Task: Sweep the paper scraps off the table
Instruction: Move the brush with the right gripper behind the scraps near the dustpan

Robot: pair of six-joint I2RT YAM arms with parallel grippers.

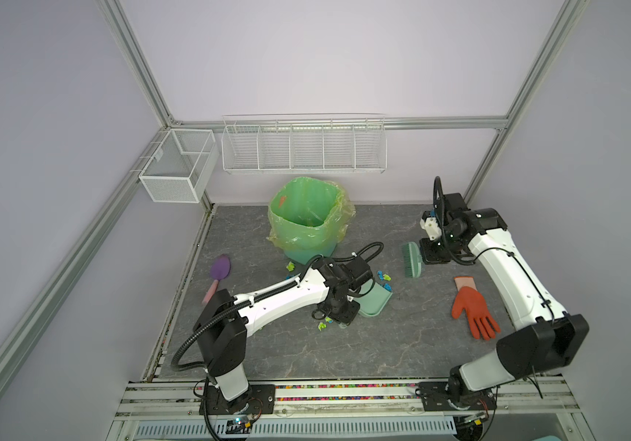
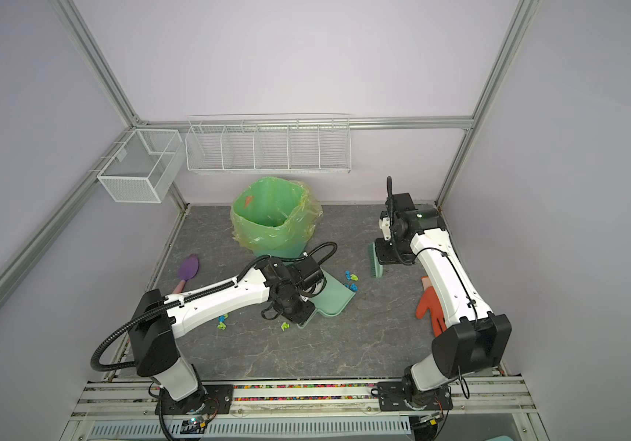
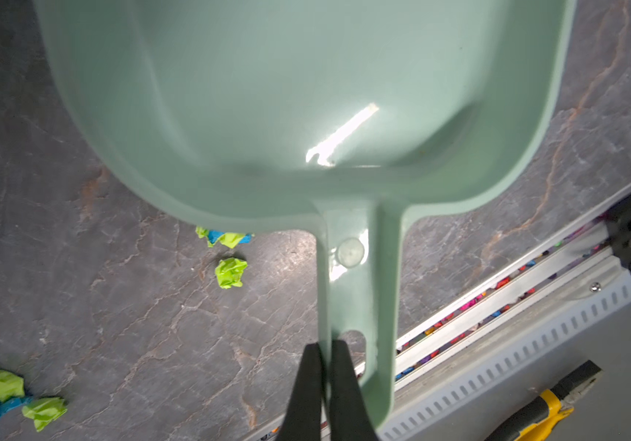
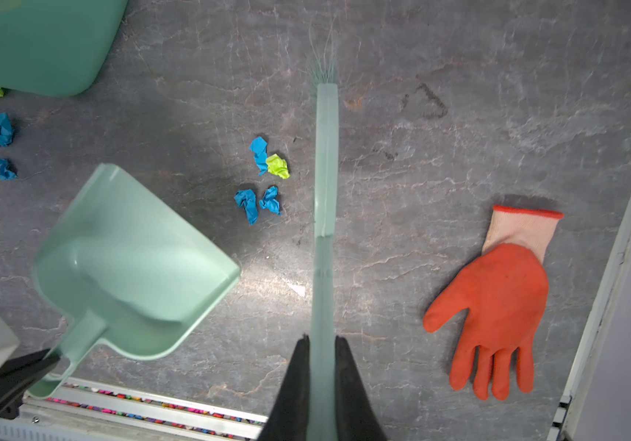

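Observation:
My left gripper [image 3: 327, 347] is shut on the handle of a mint-green dustpan [image 3: 306, 95], which sits tilted near the table's middle [image 1: 375, 303] [image 2: 334, 299]. My right gripper [image 4: 321, 341] is shut on the handle of a mint-green brush [image 4: 325, 191], seen right of the pan in both top views [image 1: 413, 259] [image 2: 375, 263]. A cluster of blue and lime paper scraps [image 4: 264, 179] [image 1: 382, 277] lies between the pan's mouth and the brush. More scraps [image 3: 231, 272] [image 2: 222, 322] lie by the pan's handle and under my left arm on the dark marbled table [image 1: 344, 351].
A bin lined with a green bag [image 1: 308, 217] stands behind the dustpan, with scraps at its foot. An orange glove [image 1: 472, 311] lies at the right, a purple spatula [image 1: 219, 273] at the left. Wire baskets [image 1: 302, 147] hang on the back wall. An aluminium rail [image 1: 344, 393] runs along the front.

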